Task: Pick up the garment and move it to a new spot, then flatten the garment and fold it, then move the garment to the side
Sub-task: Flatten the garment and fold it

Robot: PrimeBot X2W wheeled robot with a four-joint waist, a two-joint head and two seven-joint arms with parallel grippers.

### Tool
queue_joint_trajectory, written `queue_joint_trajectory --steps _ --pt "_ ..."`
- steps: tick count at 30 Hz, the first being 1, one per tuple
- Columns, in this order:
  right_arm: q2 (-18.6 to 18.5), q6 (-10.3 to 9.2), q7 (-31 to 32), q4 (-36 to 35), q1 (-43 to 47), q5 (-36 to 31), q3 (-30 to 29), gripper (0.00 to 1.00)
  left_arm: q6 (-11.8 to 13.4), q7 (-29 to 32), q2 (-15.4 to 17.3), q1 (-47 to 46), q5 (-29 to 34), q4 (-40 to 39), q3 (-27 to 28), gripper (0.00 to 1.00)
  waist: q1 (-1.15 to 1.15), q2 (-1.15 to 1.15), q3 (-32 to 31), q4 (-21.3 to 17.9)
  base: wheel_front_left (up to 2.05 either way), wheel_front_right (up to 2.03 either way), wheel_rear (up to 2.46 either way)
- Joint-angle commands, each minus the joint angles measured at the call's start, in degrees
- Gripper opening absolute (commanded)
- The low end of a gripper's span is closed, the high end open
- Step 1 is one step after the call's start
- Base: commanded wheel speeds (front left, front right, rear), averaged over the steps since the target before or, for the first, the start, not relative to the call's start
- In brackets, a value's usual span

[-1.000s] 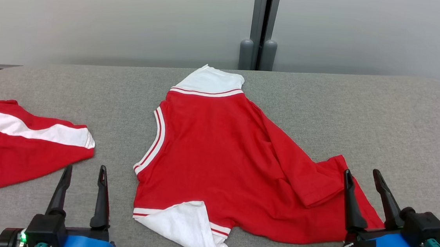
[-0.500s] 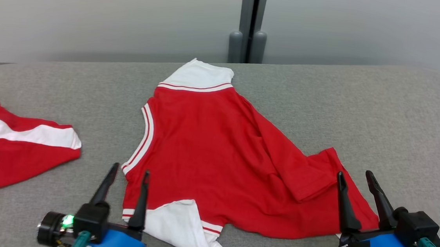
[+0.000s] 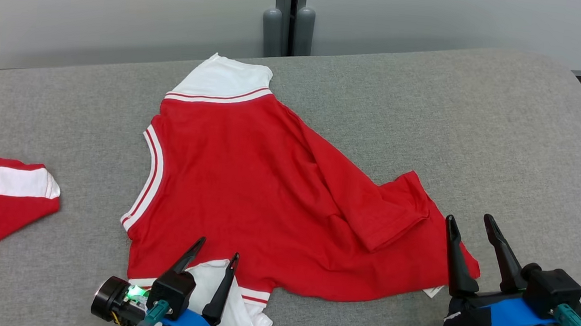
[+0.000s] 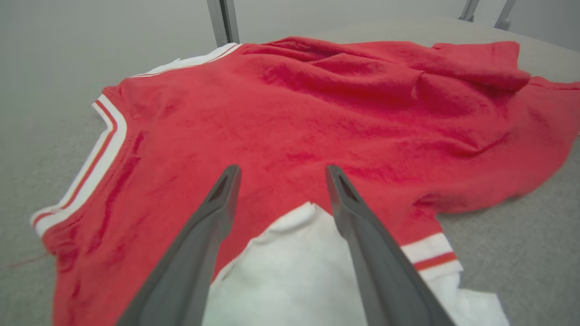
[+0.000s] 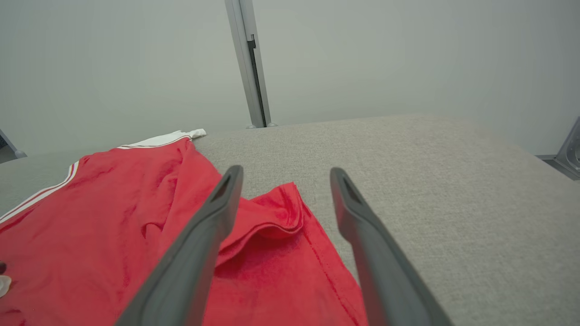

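Garment (image 3: 247, 190) rumpled on table (image 3: 480, 121), left gripper (image 3: 218, 247) open over white sleeve (image 3: 249, 323), right gripper (image 3: 469, 218) open at its edge.

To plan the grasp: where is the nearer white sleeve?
Head view, lower left: the white sleeve lies at the garment's near corner, by the left gripper's jaws.

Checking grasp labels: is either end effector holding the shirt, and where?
Nothing held. The left end effector is open at the white sleeve of the shirt; the right end effector is open at its red corner.
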Motion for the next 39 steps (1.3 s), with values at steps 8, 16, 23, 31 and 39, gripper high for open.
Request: queue_joint_trajectory --steps 8,16,23,31,39 --pt "-0.29 0.03 -0.02 -0.15 -2.14 0.63 -0.33 1.0 -0.15 0.0 1.26 -3.85 -1.98 5.99 -1.67 1.0 -0.01 -0.01 1.84 -1.5 0.0 0.0 0.0" --pt "-0.02 0.03 -0.02 -0.34 -2.02 0.48 -0.89 1.0 -0.16 0.08 1.13 -4.5 -2.76 9.07 -3.49 0.0 -0.01 -0.01 2.07 -1.5 0.0 0.0 0.0" --pt "-0.1 0.03 -0.02 -0.5 -0.97 0.38 -1.8 1.0 -0.04 0.0 0.7 -3.74 -2.75 3.97 -1.65 0.0 -0.01 -0.01 1.24 0.73 0.0 0.0 0.0" --pt "0.05 0.03 -0.02 -0.35 -0.1 0.57 -1.64 1.0 0.72 0.0 0.38 1.42 -1.18 -5.61 -0.23 0.0 -0.01 -0.01 0.07 4.9 0.0 0.0 0.0" --pt "-0.36 0.03 -0.02 0.09 0.61 0.6 -1.62 1.0 0.39 0.0 -0.28 8.76 -0.73 -7.55 -1.92 0.0 -0.01 -0.01 -0.56 7.81 0.0 0.0 0.0"
